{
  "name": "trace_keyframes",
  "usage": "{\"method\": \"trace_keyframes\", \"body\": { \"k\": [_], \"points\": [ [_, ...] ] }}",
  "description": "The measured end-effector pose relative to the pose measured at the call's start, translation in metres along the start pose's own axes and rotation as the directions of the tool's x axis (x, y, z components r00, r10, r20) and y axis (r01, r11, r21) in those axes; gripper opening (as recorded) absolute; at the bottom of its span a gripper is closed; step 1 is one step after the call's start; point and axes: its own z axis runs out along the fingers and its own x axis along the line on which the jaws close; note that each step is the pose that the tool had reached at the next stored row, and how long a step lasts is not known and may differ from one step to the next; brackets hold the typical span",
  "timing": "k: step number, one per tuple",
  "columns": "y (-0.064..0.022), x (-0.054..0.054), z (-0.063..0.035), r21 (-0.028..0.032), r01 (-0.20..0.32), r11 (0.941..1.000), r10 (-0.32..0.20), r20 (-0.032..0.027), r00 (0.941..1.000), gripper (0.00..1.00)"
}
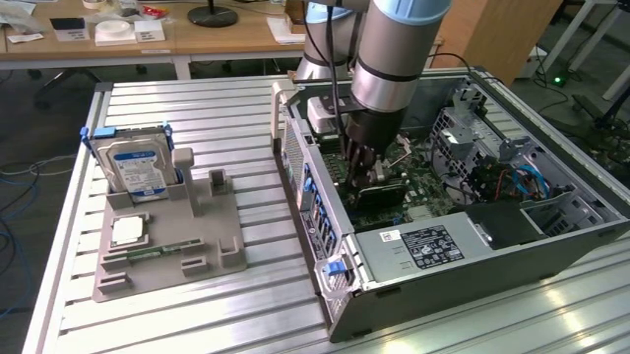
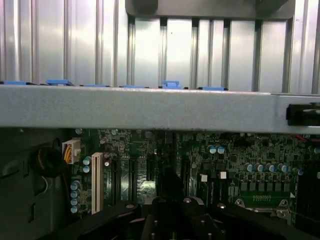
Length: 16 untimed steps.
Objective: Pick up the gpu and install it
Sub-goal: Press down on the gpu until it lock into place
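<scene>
From the exterior view's left: grey parts holder [image 1: 167, 243] on the slatted table [image 1: 206, 110], silver hard drive [image 1: 136, 168] standing in its slot, a small chip [image 1: 128, 231] lying flat, a green mem stick [image 1: 150, 252] near the front edge. All well apart from me, no bearing on this step.

Moving right, the open PC case [image 1: 473, 214]. My gripper [image 1: 369, 173] is down inside it, over the motherboard [image 1: 423, 195], clenched tight. The gpu [image 1: 382, 193] is just under my fingertips, a dark card standing edge-down on the board; whether I'm pinching it or only pressing its top edge, can't tell. In the wrist view I see the slots [image 2: 131, 175] below me and the case wall [image 2: 150, 107] across.

So I judge we're at the install step, pickup done. Next calls for the card sitting square in its slot, w/ straight downward pressure, no tilt.

Hazards, further right: drive cage [image 1: 468, 129], blue cables [image 1: 521, 181], PSU [image 1: 423, 247] near the front. Tight clearance w/ the case wall beside my wrist.
</scene>
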Motion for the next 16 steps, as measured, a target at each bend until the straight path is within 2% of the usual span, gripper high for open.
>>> {"method": "trace_keyframes", "body": {
  "k": [5, 9, 13, 16],
  "points": [
    [-0.0006, 0.0, -0.0039, -0.0002, 0.0, 1.0, 0.0, -0.0004, 1.0, 0.11],
    [-0.0113, 0.0, -0.0034, -0.0003, 0.001, 1.0, -0.001, -0.0003, 1.0, 0.11],
    [-0.0265, 0.0, -0.0025, -0.0002, 0.002, 1.0, -0.002, -0.0001, 1.0, 0.11],
    [-0.0267, 0.0, -0.0025, -0.0003, 0.002, 1.0, -0.002, -0.0003, 1.0, 0.11]
  ]
}}
